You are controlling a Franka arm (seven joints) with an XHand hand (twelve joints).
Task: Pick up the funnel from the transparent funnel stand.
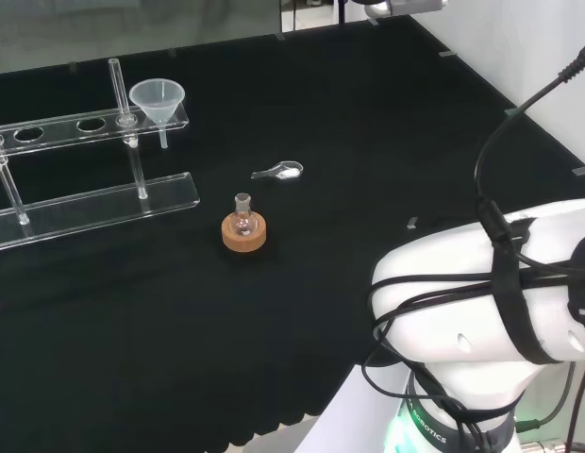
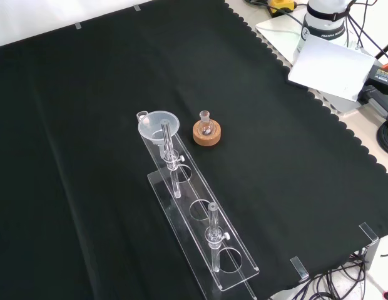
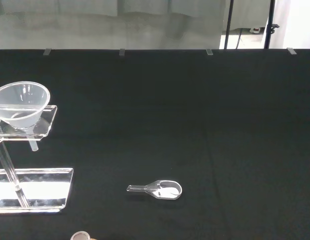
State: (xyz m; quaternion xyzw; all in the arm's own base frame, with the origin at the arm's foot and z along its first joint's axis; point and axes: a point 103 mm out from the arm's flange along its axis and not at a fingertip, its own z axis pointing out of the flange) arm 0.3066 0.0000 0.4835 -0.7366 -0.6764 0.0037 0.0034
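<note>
A clear plastic funnel [image 1: 158, 98] sits in the end hole of the transparent funnel stand [image 1: 94, 198], at that rack's right end in the head view. From the front, the funnel [image 2: 159, 126] is at the far end of the stand [image 2: 200, 225]. The wrist view has the funnel [image 3: 21, 104] resting on the stand's top shelf [image 3: 45, 122], with its stem poking down below the shelf.
A small round flask on a cork ring [image 1: 243, 233] stands near the stand's end, also seen from the front as the cork ring [image 2: 206, 132]. A clear plastic scoop [image 1: 279, 171] lies on the cloth, and the wrist view shows this scoop [image 3: 156, 189]. The arm's white links [image 1: 500, 293] stand at right.
</note>
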